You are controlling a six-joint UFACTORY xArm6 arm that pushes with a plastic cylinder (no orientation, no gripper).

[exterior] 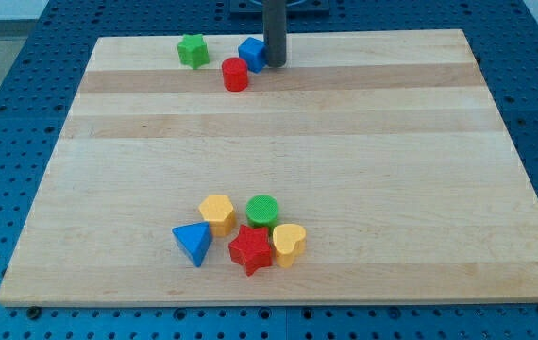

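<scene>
My tip [276, 63] stands near the view's top, at the right side of a blue block [252, 53], touching it or nearly so. Just below and left of that block sits a red cylinder [235, 74]. A green star-shaped block [193, 50] lies further left. Near the view's bottom is a cluster: a yellow hexagon [217, 212], a green cylinder [262, 211], a blue triangle [193, 243], a red star [250, 248] and a yellow heart [289, 244].
The wooden board [363, 161] rests on a blue perforated table [5, 113]. The rod rises from the tip to the view's top edge.
</scene>
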